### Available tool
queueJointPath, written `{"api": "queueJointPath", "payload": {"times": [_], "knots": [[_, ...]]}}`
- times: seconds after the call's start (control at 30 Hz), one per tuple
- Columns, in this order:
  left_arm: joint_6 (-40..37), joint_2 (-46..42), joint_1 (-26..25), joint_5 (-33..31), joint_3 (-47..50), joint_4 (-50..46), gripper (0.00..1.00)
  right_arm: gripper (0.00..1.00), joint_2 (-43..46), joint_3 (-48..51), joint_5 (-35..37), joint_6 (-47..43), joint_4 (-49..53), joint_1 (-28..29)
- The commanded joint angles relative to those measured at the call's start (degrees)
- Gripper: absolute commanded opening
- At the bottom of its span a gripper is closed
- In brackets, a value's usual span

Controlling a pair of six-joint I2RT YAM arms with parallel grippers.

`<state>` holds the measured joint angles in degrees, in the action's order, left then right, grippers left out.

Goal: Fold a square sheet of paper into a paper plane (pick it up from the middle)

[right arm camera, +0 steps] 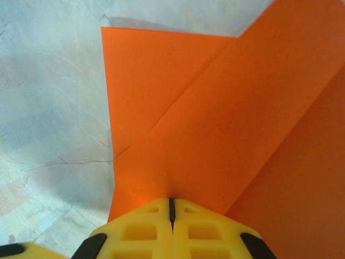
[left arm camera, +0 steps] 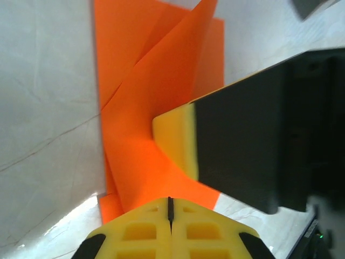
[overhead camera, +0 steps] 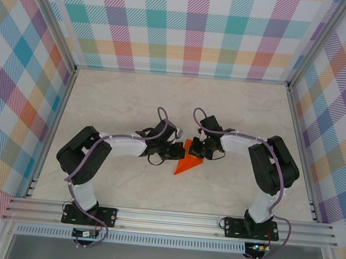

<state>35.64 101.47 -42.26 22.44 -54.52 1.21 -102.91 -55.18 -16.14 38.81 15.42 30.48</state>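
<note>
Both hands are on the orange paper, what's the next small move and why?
Probably slide the shut left hand along the diagonal fold of the partly folded orange paper sheet, right hand pinning it; one flap looks lifted, not flat.

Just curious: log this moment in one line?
paper: partly folded, on table | left gripper: shut, touching paper | right gripper: shut, touching paper

The bench (overhead camera: 133, 101) is a pale, marbled slab with thin grey veins and hairline cracks running through it. Checked walls in teal, orange, purple and yellow close it in at the back (overhead camera: 189, 27), the left (overhead camera: 11, 89) and the right (overhead camera: 340, 109). Slim metal posts (overhead camera: 54, 26) slant up from the back corners. A ribbed aluminium rail (overhead camera: 170, 218) runs along the near edge.
</note>
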Motion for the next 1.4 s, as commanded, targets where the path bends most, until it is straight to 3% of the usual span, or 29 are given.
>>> {"api": "queueJointPath", "payload": {"times": [0.0,0.47,0.97,1.37], "knots": [[1.5,-1.4,-0.4,-1.8,-0.7,-0.9,0.0,0.0,-3.0,3.1,4.7,1.0,3.3,0.0],[2.6,3.1,-0.9,3.5,-0.5,1.3,0.0,0.0,-3.6,2.9,4.5,1.8,3.3,-0.1],[1.4,5.8,-1.1,2.1,0.6,-6.3,0.0,0.0,-3.0,2.4,4.6,1.7,2.9,-0.1],[0.5,7.4,-1.6,-0.3,-0.3,-10.7,0.0,0.0,3.5,6.7,-8.2,-3.1,-9.0,0.8]]}}
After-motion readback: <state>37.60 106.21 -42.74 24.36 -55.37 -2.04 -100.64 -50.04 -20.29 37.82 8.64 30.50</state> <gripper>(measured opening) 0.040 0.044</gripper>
